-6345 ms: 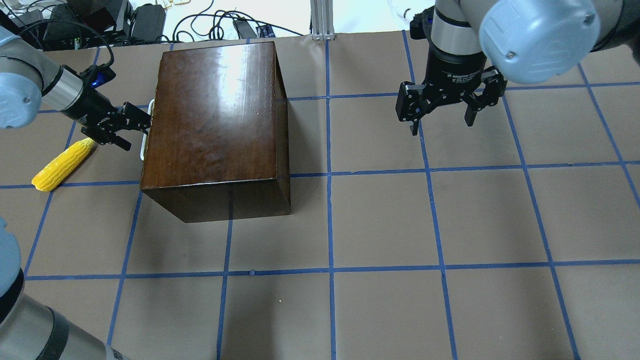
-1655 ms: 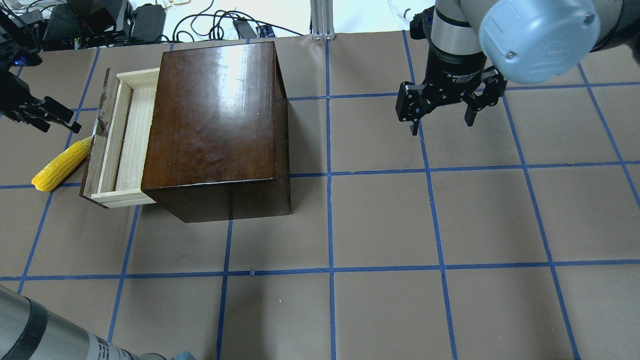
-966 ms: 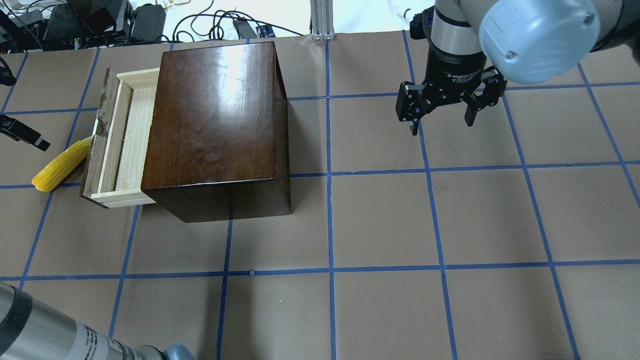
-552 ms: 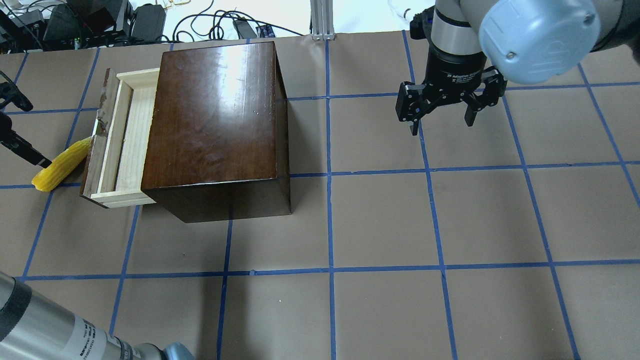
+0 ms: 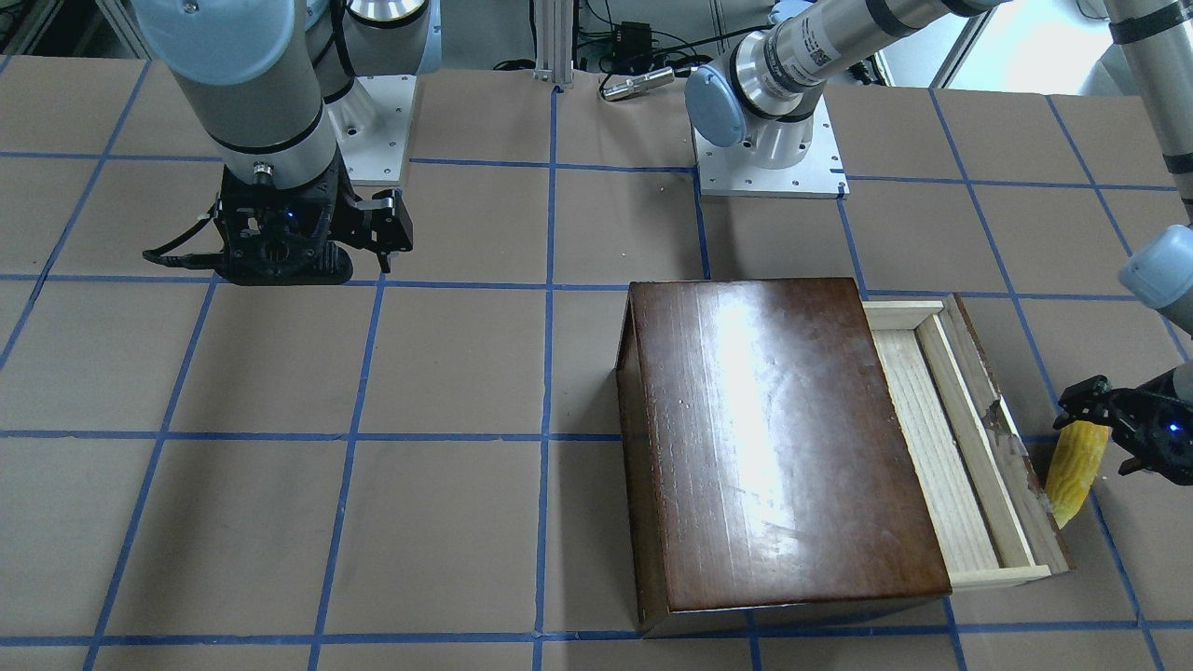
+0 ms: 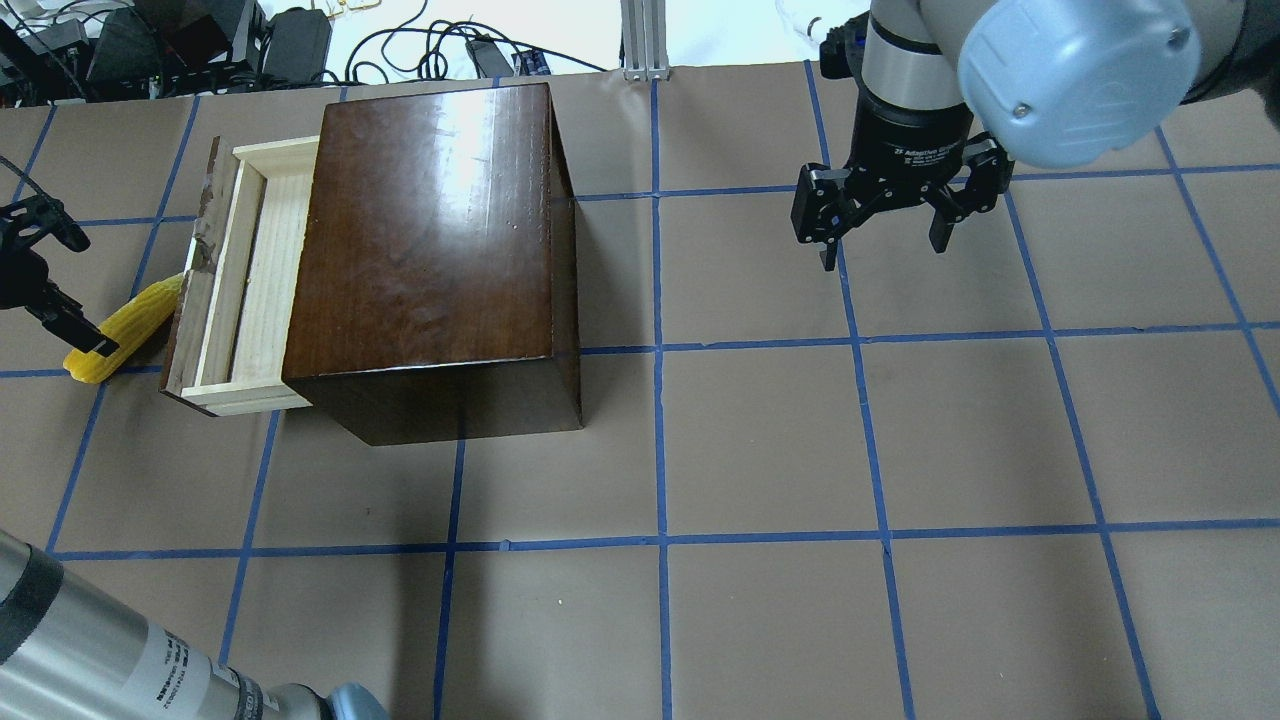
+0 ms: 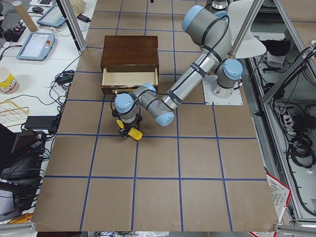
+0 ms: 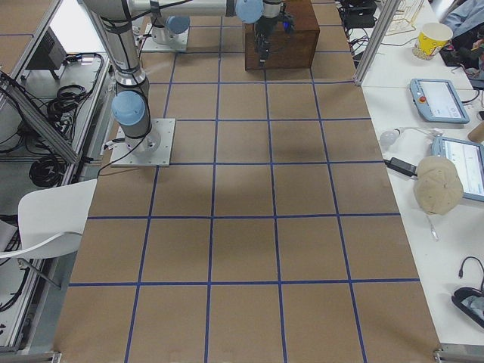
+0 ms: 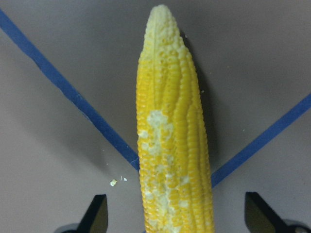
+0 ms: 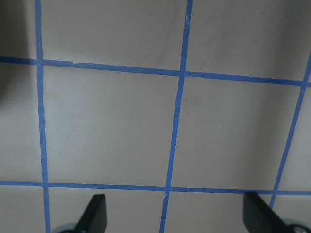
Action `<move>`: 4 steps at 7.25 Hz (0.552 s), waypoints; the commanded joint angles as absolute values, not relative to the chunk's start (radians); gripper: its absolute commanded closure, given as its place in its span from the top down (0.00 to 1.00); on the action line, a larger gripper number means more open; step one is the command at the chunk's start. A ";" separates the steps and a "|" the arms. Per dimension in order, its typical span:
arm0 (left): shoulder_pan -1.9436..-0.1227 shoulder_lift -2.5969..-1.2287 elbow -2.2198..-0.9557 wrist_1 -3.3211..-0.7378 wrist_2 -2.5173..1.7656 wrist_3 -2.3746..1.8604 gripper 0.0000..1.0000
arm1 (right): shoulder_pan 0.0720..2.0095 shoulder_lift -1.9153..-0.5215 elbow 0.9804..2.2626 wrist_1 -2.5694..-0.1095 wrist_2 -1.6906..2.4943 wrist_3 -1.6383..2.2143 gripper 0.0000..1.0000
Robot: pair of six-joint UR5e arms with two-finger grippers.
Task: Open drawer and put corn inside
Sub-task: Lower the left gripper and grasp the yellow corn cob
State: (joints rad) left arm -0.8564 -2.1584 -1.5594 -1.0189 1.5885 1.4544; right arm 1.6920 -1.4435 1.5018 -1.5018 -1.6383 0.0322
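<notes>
The corn (image 9: 172, 145) lies on the table (image 6: 760, 440), outside the drawer, just beside its dark front panel. Its pale tip points at that panel; from my overhead view I can't tell whether tip and panel touch. In the left wrist view the cob fills the middle of the frame, lying over a crossing of the blue tape lines (image 9: 63, 87).

The left gripper (image 6: 80, 288) sits over the corn's thick end, the end away from the drawer. Its fingers (image 9: 97, 216) are spread, one on each side of the cob, with brown paper showing between each finger and the kernels. So it straddles the corn without gripping it.

The drawer (image 6: 270, 270) stands open, drawn partway out of the cabinet (image 6: 430, 230) toward the robot's left. All I see inside is its own pale plank floor and side rails. The rest of the tray is hidden under the cabinet's glossy top.

Well apart, on the other half of the table, the right gripper (image 6: 882, 250) hangs above the paper with its fingers wide apart. Its wrist camera shows only taped squares between them.
</notes>
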 commanded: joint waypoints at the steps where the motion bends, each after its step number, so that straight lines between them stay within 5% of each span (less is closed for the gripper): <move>1: -0.850 -2.172 -1.560 -1.023 1.589 1.463 1.00 | 1.692 -1.443 1.502 -1.502 -1.638 0.032 1.00; 3: -0.850 -2.180 -1.560 -1.031 1.591 1.460 0.79 | 1.692 -1.443 1.502 -1.502 -1.638 0.032 1.00; 4: -0.850 -2.180 -1.560 -1.031 1.589 1.462 0.42 | 1.692 -1.443 1.502 -1.502 -1.638 0.032 1.00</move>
